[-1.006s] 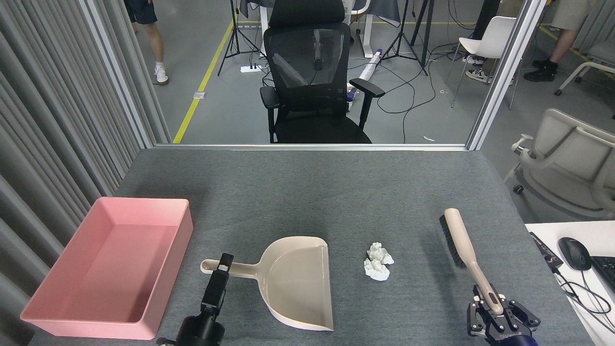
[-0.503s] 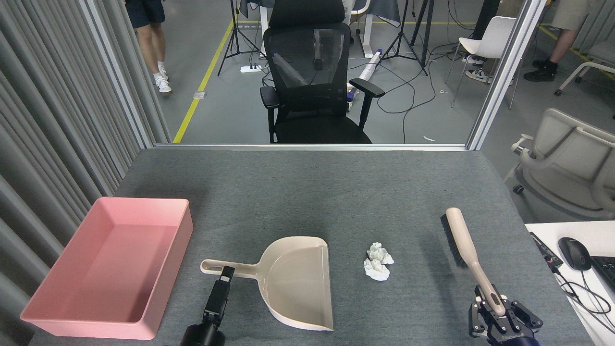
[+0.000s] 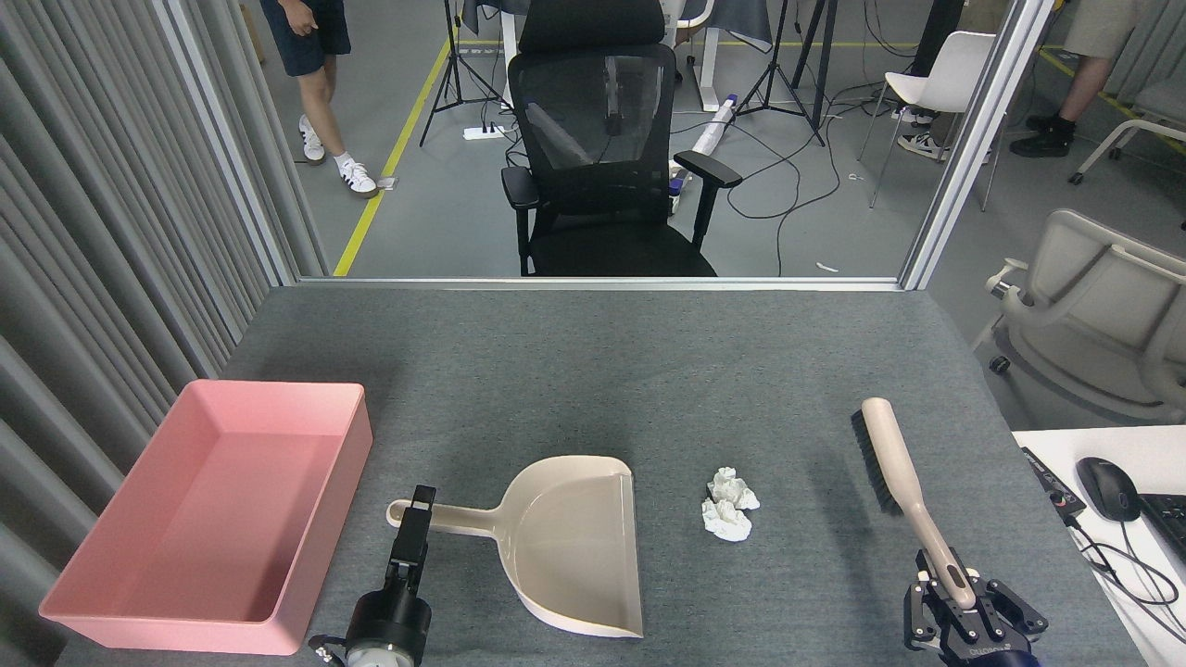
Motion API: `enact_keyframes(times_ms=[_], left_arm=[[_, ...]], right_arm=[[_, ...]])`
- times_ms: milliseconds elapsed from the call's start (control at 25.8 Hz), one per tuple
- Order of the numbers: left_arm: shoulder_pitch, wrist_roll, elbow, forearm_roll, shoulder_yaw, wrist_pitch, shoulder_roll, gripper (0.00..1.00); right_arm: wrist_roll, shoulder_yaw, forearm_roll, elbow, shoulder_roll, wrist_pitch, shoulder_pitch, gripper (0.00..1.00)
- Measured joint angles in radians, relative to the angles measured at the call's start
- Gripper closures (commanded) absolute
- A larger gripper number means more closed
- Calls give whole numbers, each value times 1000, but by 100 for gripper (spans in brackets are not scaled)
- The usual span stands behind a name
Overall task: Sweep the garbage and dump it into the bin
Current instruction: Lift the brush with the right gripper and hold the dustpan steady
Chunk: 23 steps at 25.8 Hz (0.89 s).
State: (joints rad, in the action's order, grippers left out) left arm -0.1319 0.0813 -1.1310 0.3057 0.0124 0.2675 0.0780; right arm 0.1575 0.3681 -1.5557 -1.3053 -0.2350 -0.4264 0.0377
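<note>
**Q:** Status of the tools before the sweep?

**R:** Brush (image 3: pixel 894 463) handle is clamped in the right gripper (image 3: pixel 964 602) near the front right of the table (image 3: pixel 649 371), with the bristled head raised and pointing away, dark bristles facing left. The left gripper (image 3: pixel 408 542) is seen edge-on at the handle end of the beige dustpan (image 3: pixel 574 547); whether it is closed on the handle cannot be told.

**Q:** Where is the garbage located?

**R:** Two crumpled white tissue wads (image 3: pixel 729 505) lie touching each other on the table, just beside the open mouth of the dustpan and well left of the brush. The pink bin (image 3: pixel 324 519) stands at the front left and appears empty.

**Q:** How should the step be carried out?

**R:** A firm hold on the dustpan handle should be taken first, so the pan is not pushed away. The lip should be kept flat against the table. The brush should be lowered to the right of the wads and drawn leftward in one low stroke.

**Q:** What faults are to be expected?

**R:** Light paper is likely to roll over the bristles or snag on the felt-like surface; a slow stroke is advised.
</note>
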Motion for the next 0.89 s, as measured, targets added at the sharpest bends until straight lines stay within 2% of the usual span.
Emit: enact_keyframes(times_ms=[271,464,542,696,774,851,890], left_arm=[[-26,33,45,14,1,-2,0,1],[-44,-45,94,3,-14,25,6,3],[-54,-76,102,2,-27,33,13,26],[-65,-117,109,3,-50,43,21,27],[-68,-124,117,4,-57,44,23,32],[-70,-135,127,-1,-65,48,24,45],[-70,-145,133,-6,-74,52,25,47]], right_arm=[[5,0,10,-4,-1,0,2,71],[5,0,13,-7,-3,0,2,71],[5,0,14,-9,-4,0,2,70],[6,0,14,-11,-5,0,3,70],[6,0,14,-11,-5,0,4,70],[6,0,14,-13,-6,0,6,69],[6,0,14,-15,-6,0,6,69]])
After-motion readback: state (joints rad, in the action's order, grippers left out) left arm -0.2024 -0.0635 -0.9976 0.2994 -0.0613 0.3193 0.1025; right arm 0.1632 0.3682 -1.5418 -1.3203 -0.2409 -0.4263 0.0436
